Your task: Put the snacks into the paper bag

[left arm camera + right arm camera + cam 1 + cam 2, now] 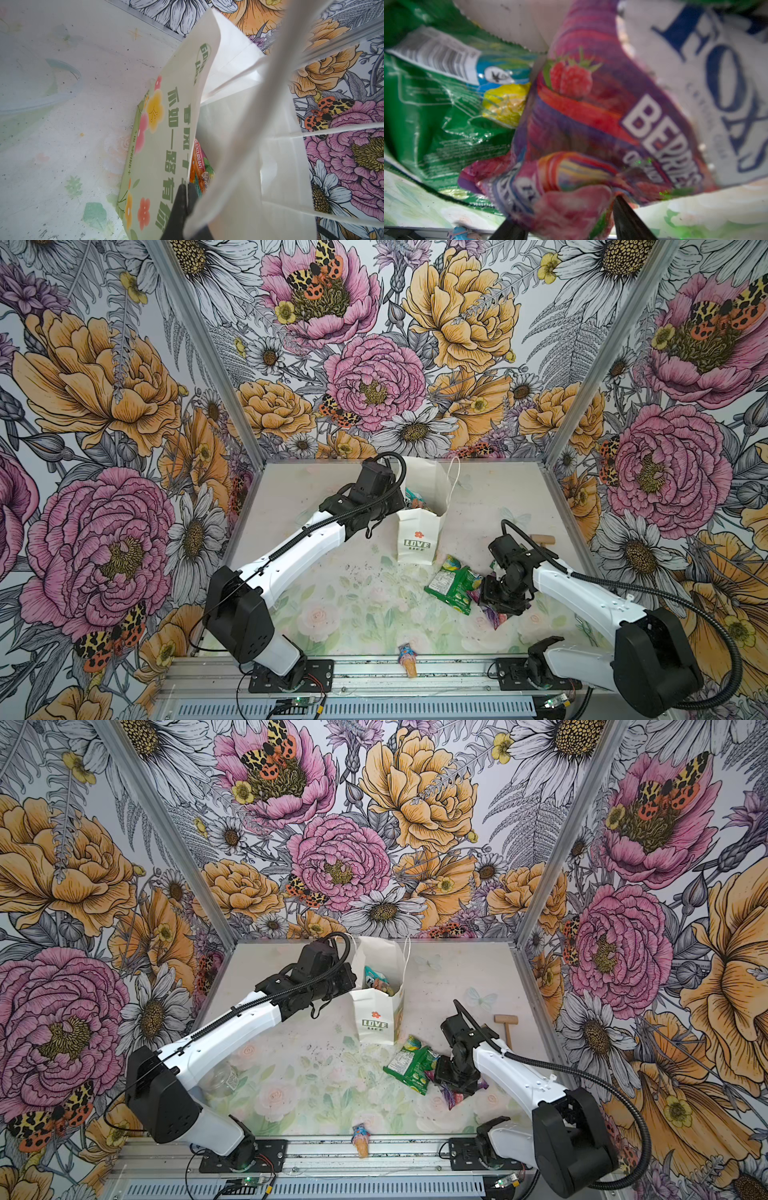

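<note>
Beside the green packets (451, 587), right gripper (566, 216) sits astride the purple berry packet (591, 116); left gripper (186, 195) is pinched shut on the paper bag (417, 543) rim.
Light, crinkly, slippery film: best taken by its bunched end. Whether the right jaws bite yet, I cannot tell.

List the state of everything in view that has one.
paper bag: upright, mouth open, packets inside.
left tool: shut on the bag's rim.
right tool: jaws astride the purple packet, grip unclear.
purple packet: crumpled, outside the bag.
green packet: lying on the table, outside the bag.
cone trinket: lying at the table's front edge.
</note>
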`<state>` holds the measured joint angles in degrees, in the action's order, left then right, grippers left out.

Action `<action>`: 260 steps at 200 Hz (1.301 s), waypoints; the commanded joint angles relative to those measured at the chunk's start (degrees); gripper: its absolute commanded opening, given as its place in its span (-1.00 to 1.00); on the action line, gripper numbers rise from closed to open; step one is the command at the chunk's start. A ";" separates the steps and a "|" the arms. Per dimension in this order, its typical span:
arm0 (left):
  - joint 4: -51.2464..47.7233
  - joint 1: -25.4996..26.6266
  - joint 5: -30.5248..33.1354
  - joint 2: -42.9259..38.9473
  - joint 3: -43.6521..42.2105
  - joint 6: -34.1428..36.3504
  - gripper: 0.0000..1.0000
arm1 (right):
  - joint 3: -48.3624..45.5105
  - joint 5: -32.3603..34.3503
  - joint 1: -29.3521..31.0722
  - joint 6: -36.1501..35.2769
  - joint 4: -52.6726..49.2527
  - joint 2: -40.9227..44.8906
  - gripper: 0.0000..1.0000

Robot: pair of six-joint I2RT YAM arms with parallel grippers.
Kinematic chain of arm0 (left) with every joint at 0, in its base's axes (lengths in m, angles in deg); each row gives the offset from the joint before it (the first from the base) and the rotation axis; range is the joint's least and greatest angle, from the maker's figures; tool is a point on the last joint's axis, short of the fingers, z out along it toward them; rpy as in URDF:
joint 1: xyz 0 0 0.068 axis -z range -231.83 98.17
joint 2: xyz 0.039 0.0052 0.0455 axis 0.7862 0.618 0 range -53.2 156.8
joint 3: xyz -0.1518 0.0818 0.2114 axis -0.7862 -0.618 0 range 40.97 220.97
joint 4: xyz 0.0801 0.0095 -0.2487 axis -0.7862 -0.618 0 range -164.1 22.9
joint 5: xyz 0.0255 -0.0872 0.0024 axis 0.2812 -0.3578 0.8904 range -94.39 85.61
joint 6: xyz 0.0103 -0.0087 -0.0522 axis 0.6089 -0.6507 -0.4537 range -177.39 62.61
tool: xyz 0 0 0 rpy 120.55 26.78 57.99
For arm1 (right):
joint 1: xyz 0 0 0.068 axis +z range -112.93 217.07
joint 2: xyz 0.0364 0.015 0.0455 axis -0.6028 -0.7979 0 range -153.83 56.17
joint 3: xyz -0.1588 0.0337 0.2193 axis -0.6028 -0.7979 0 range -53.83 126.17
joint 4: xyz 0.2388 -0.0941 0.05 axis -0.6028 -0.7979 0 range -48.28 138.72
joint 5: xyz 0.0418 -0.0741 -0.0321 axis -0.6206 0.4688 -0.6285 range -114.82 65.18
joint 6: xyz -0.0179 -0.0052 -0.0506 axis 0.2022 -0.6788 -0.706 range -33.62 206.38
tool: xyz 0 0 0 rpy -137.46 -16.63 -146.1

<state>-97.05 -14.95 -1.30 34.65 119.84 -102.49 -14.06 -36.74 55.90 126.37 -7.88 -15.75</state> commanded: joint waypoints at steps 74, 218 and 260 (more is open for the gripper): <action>-1.25 -0.69 -1.14 1.76 -0.43 -0.07 -1.00 | 19.83 2.59 -5.03 -8.90 5.62 -14.58 0.27; -1.01 -1.11 -1.86 1.53 -0.63 -0.07 -1.00 | 8.03 -14.06 -2.30 -4.66 3.78 6.38 0.25; -1.07 -1.15 -2.04 1.42 -0.26 0.01 -1.00 | 2.77 -15.90 4.36 -2.75 6.30 6.66 0.26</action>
<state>-96.79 -15.73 -2.39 35.37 119.84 -102.49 -10.21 -49.99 57.27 121.71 -3.72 -10.16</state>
